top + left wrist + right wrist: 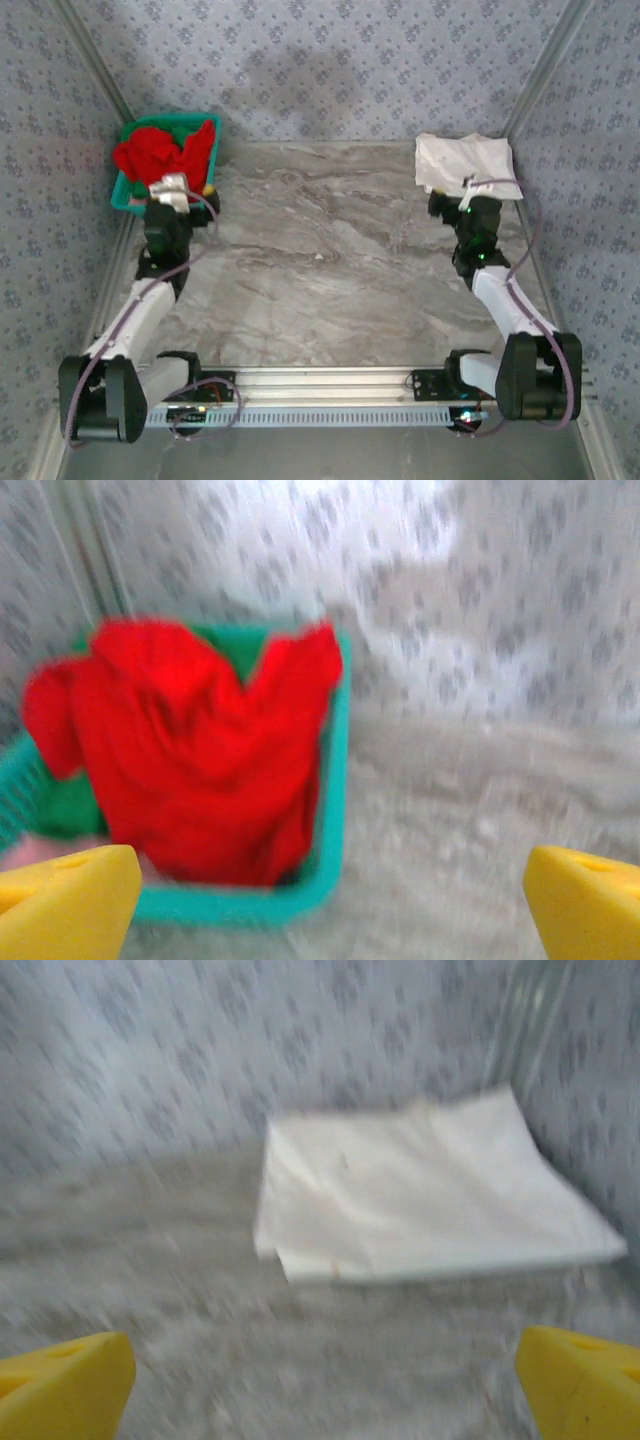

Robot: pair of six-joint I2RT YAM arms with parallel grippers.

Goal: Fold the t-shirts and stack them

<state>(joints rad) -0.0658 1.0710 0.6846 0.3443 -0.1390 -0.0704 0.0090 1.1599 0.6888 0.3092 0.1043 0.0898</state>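
The red t-shirt (200,750) lay heaped in the teal basket (335,780) in the far left corner and the white t-shirt (420,1200) lay folded at the far right. The left gripper (325,900) and right gripper (325,1385) each faced its own, jaws wide apart and empty. I reckoned a pinch into that crumpled heap could catch the green t-shirt (60,815) beneath too, or hook the rim and drag the basket.

We see soft matt cloth on the red t-shirt (160,152) and the white t-shirt (462,160), smooth plastic on the teal basket (335,780), and a pretty smooth marble-look desk (320,250) with a slight sheen
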